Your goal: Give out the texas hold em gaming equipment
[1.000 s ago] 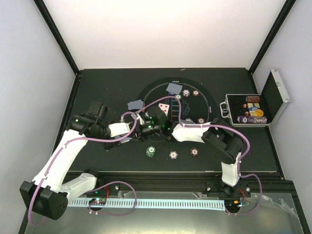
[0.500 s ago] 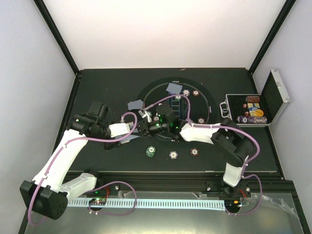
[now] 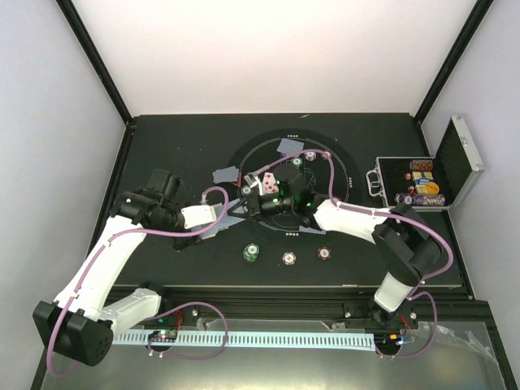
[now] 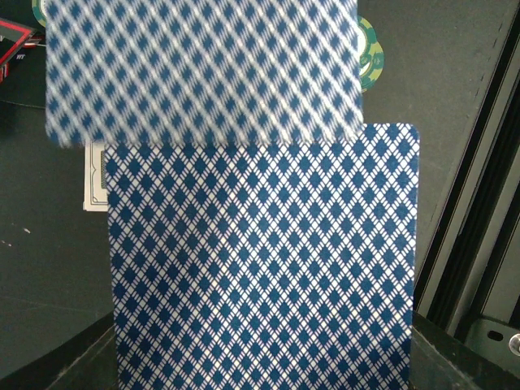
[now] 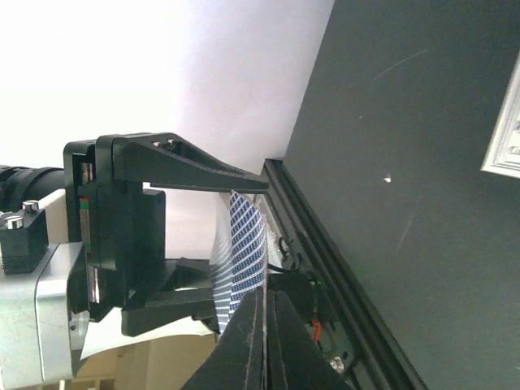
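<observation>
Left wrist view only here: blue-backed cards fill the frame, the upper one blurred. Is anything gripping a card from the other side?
Observer: Yes. In the right wrist view the right gripper is shut on the edge of a card from the card stack held by the left gripper.
Operator: Any chips besides the green one?
Observer: Top view: a white chip and a brown-red chip in a row with a green chip.
Operator: Any cards already laid out?
Observer: One face-down pile on the mat's far side, another pile at its left rim.
</observation>
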